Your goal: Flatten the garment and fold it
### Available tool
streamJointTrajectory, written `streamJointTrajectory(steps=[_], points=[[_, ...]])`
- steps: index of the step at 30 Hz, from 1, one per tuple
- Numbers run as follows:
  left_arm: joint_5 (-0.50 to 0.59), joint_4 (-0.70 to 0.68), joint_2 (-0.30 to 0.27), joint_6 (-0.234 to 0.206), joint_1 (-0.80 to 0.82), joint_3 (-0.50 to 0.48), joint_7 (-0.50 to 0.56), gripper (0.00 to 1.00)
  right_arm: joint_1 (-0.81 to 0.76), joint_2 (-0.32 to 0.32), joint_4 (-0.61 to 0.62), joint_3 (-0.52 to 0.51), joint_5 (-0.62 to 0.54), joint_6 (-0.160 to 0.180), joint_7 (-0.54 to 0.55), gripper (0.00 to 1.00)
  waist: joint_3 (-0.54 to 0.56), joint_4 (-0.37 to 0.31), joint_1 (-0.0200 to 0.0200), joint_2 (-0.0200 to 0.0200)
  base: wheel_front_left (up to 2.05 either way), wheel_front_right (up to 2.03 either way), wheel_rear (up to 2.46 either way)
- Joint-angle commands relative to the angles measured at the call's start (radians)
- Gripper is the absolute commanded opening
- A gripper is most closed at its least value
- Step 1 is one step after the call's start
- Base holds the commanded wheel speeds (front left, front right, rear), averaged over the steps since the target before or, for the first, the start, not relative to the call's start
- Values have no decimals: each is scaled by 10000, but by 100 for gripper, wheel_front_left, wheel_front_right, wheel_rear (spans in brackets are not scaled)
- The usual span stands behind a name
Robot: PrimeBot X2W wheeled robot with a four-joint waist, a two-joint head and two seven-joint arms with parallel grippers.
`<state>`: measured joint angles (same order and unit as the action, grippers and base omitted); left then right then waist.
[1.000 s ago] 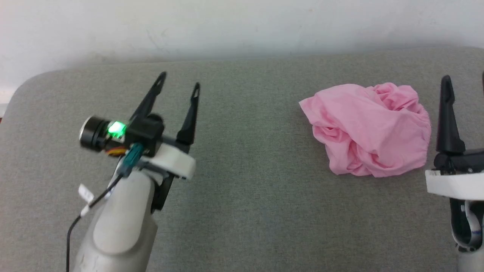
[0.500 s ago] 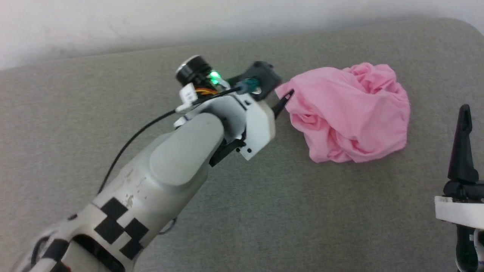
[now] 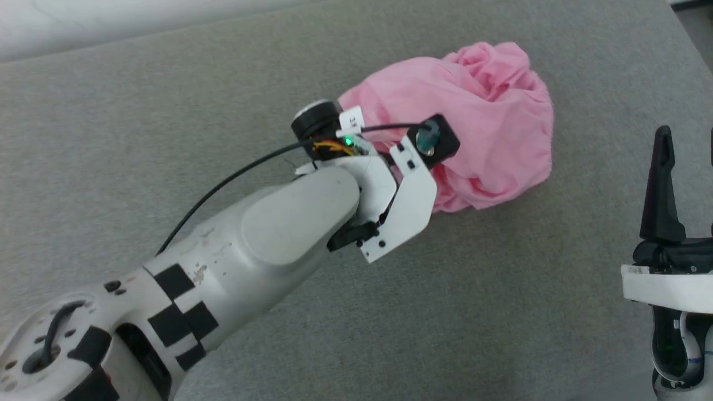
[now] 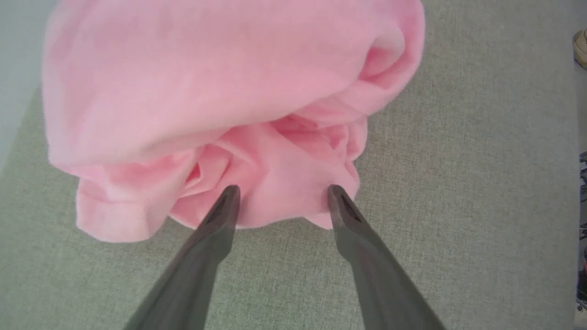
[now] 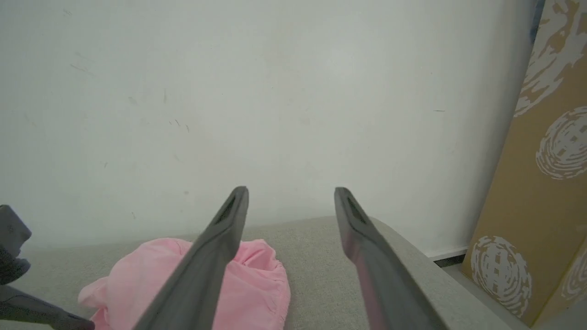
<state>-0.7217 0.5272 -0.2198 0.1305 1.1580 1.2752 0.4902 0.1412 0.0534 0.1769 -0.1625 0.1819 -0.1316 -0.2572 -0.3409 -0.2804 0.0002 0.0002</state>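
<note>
The garment [image 3: 479, 111] is a crumpled pink heap on the grey padded surface [image 3: 167, 100], right of centre in the head view. My left arm [image 3: 289, 223] reaches across to it from the lower left, its wrist covering the fingers there. In the left wrist view my left gripper [image 4: 283, 191] is open, both tips moving above the near folded edge of the garment [image 4: 206, 82] with a pink fold between them. My right gripper [image 3: 688, 145] stands open and empty to the right of the heap. The right wrist view has the right gripper [image 5: 291, 190] held beside the garment [image 5: 263, 284].
A white wall [image 5: 275, 91] runs behind the padded surface. A brown patterned panel [image 5: 550, 183] leans past the surface's rounded right end [image 5: 412, 243]. Bare grey padding [image 3: 501, 312] lies in front of the heap and to its left.
The head camera has swung down and to the right. My left arm has reached across from the left side to the garment's near edge, fingers staying open. The right gripper remains open.
</note>
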Motion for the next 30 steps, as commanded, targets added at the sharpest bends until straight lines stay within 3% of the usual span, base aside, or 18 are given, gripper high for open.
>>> streamJointTrajectory(steps=[1,7,12,13,14,18,24,26,30], points=[[133,-37,-56,1,-231,45,125,100,125,-31,-65,-18,98,9,-45,100,-628,-617,-2,-2,0,0,0],[623,-185,-447,1,-1313,48,1268,100,227,-31,-291,44,231,9,-45,100,-823,-838,-2,-2,0,0,0],[1046,-470,-606,1,-1612,49,1281,100,270,-31,-380,-109,182,9,-45,100,-868,-627,-2,-2,0,0,0],[1239,-557,-600,1,-1626,49,1237,22,279,-31,-395,-118,163,9,-45,100,-854,-560,-2,-2,0,0,0],[1452,-636,-590,1,-1629,49,1126,0,281,-31,-407,-133,145,9,-45,100,-833,-481,-2,-2,0,0,0],[1840,-673,-548,1,-1512,49,83,0,199,-31,-446,-150,42,9,-45,100,-577,-103,-2,-2,0,0,0],[1505,-31,-662,-22,-1002,-301,-3170,0,-187,-31,-401,-421,-159,9,-45,100,152,624,-2,-2,0,0,0],[1479,91,-845,-200,-1216,-545,-4013,0,-350,-31,-405,-475,-218,9,-45,100,439,852,-2,-2,0,0,0],[1284,-262,-1589,-1016,-2219,-974,-5062,0,-672,-31,-441,-507,-320,9,-45,100,903,1204,-2,-2,0,0,0]])
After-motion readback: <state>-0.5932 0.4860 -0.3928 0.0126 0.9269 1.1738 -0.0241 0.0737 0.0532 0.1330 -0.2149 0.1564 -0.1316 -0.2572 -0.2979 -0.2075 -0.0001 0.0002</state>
